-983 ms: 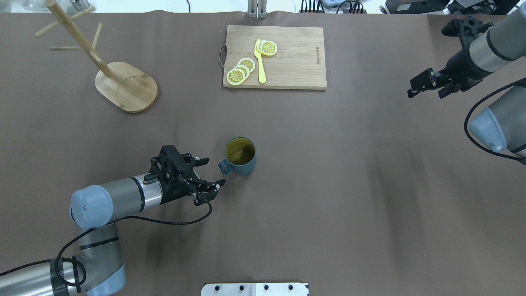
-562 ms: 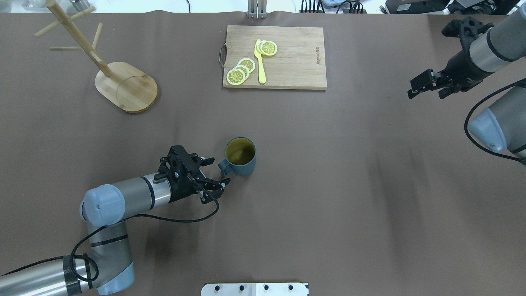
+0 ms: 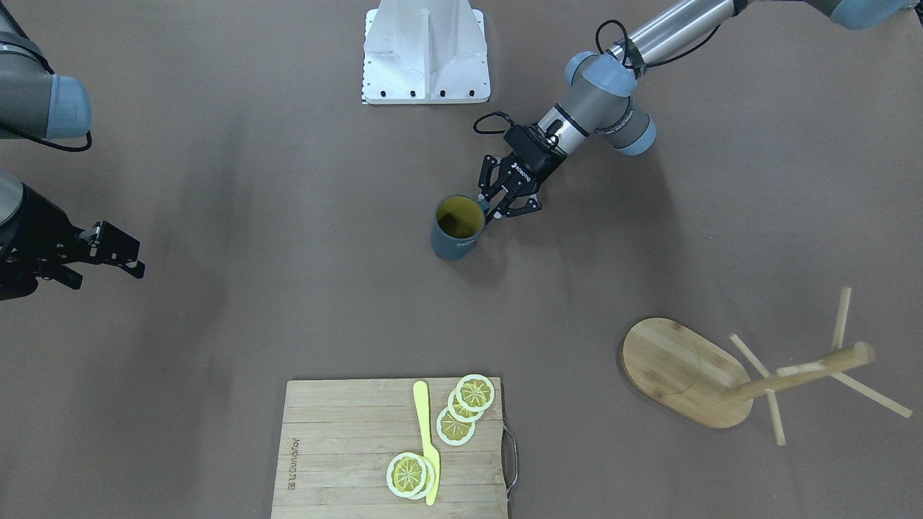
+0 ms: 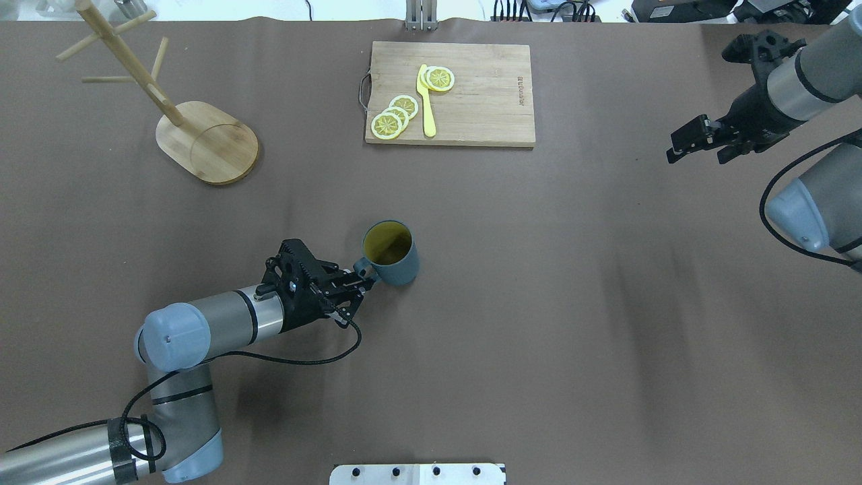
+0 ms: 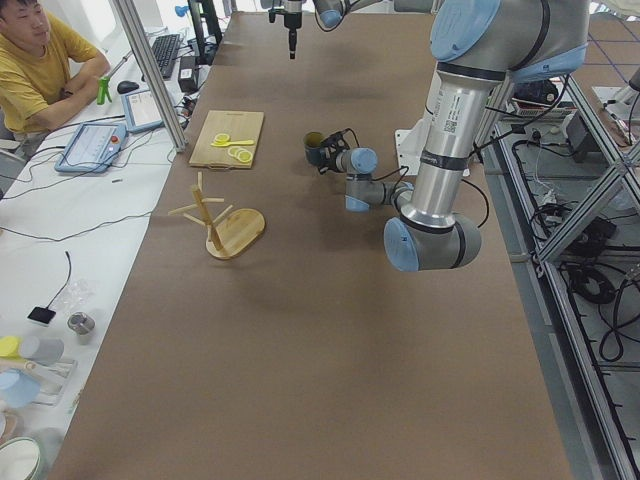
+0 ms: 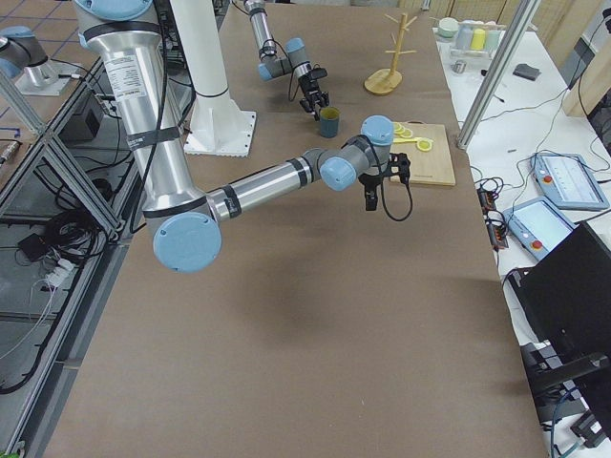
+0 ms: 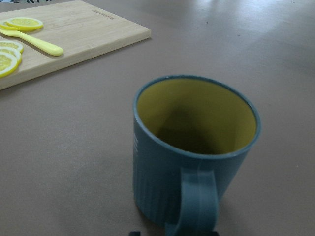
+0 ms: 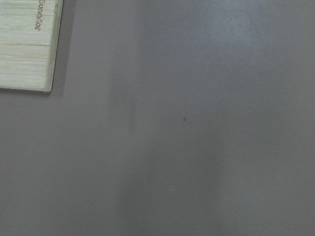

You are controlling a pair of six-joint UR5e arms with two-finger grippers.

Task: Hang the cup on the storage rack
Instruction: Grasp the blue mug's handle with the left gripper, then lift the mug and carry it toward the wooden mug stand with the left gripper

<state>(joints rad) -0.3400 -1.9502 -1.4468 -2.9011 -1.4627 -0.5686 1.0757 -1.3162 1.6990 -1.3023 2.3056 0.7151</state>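
Note:
The cup (image 4: pixel 392 254), dark blue-grey with a yellow inside, stands mid-table, slightly tilted; it also shows in the front-facing view (image 3: pixel 454 231). Its loop handle (image 7: pixel 198 201) points toward my left gripper (image 4: pixel 361 275), which is closing on the handle at table height. The left wrist view shows the cup close up, handle nearest the camera. The storage rack (image 4: pixel 209 143), a bamboo mug tree with an oval base, post and thin pegs, stands at the far left with nothing on its pegs. My right gripper (image 4: pixel 697 149) hovers open and empty at the far right.
A slatted cutting board (image 4: pixel 471 101) with lemon slices (image 4: pixel 394 116) and a yellow knife (image 4: pixel 425 101) lies at the back middle. A white mount plate (image 4: pixel 417 474) sits at the near edge. An operator (image 5: pixel 40 65) sits beyond the table's far side.
My left gripper moved forward to the cup and is closing on its handle. The cup has shifted slightly left and tilted. The right arm has barely moved.

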